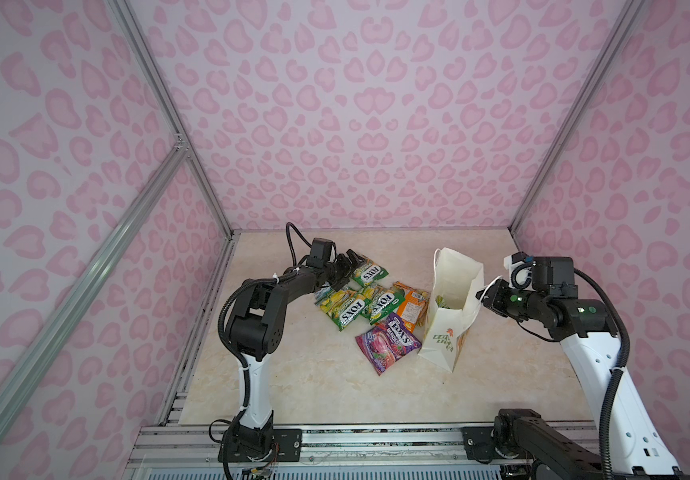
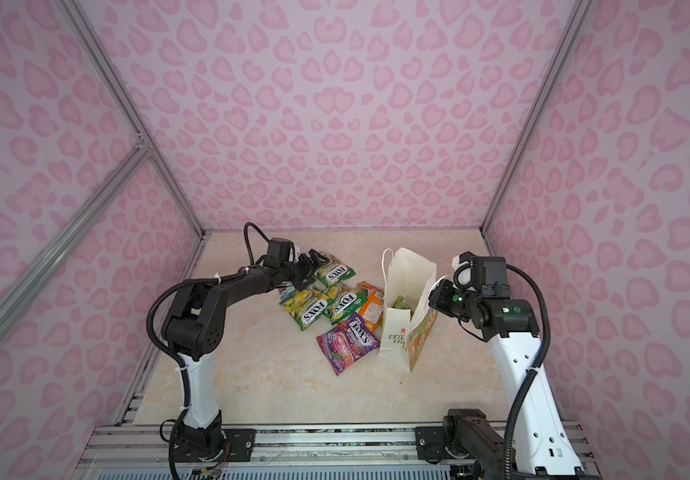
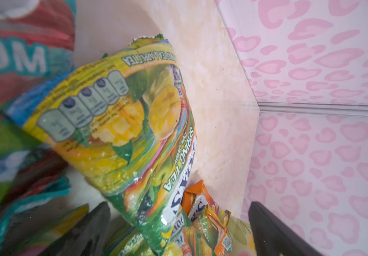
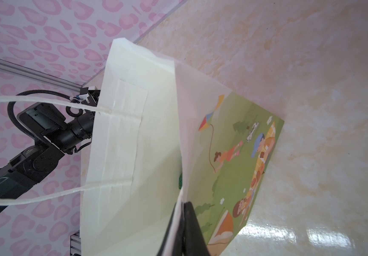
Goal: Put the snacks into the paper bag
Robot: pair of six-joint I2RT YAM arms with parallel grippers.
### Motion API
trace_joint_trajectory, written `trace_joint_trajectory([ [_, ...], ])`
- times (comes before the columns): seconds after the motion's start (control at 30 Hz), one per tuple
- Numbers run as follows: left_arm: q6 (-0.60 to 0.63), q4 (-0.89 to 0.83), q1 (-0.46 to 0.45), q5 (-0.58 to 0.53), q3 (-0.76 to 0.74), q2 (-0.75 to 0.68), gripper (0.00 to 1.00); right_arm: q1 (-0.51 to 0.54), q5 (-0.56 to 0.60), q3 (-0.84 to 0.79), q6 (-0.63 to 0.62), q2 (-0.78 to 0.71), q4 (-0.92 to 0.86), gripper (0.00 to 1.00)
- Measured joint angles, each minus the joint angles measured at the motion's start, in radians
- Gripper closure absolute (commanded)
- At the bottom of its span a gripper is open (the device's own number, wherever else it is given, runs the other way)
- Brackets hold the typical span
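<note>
The left tool hangs wide open over the far side of the pile. Its fingers sit either side of a green pouch without closing on it. A close from here could catch only a slippery foil corner, or drag the blurred teal-edged pouch lying against it, so a drop on the way across looks the main risk. The right tool is pinched narrow on the rim of the paper bag, which stands open on the desk right of the pile. A tug could tear the rim or tip the bag. Inside it a second green pouch shows. The purple pouch and orange pouch lie outside, just beside the bag.
</note>
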Motion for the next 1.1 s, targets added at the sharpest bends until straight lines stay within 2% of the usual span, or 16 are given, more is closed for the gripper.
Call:
trace_joint_trajectory([
  [0.23,-0.039,0.040,-0.003,-0.005,0.023,0.056,0.00,-0.001,0.000,0.000,-0.003,0.000,-0.003,1.00],
  [0.5,-0.090,0.158,-0.005,0.004,0.051,0.135,0.08,-0.001,0.003,0.000,-0.006,-0.003,-0.007,1.00],
  [0.67,-0.119,0.221,-0.005,0.004,0.087,0.188,0.22,-0.001,0.004,0.000,-0.006,-0.008,-0.016,1.00],
  [0.9,-0.175,0.312,-0.004,0.004,0.114,0.254,0.54,-0.003,0.013,0.004,-0.005,-0.022,-0.035,1.00],
  [1.07,-0.188,0.380,-0.003,0.011,0.114,0.257,0.62,-0.003,0.015,0.004,-0.005,-0.027,-0.041,1.00],
  [1.1,-0.188,0.396,-0.003,0.016,0.114,0.257,0.68,-0.003,0.015,0.004,-0.005,-0.028,-0.041,1.00],
])
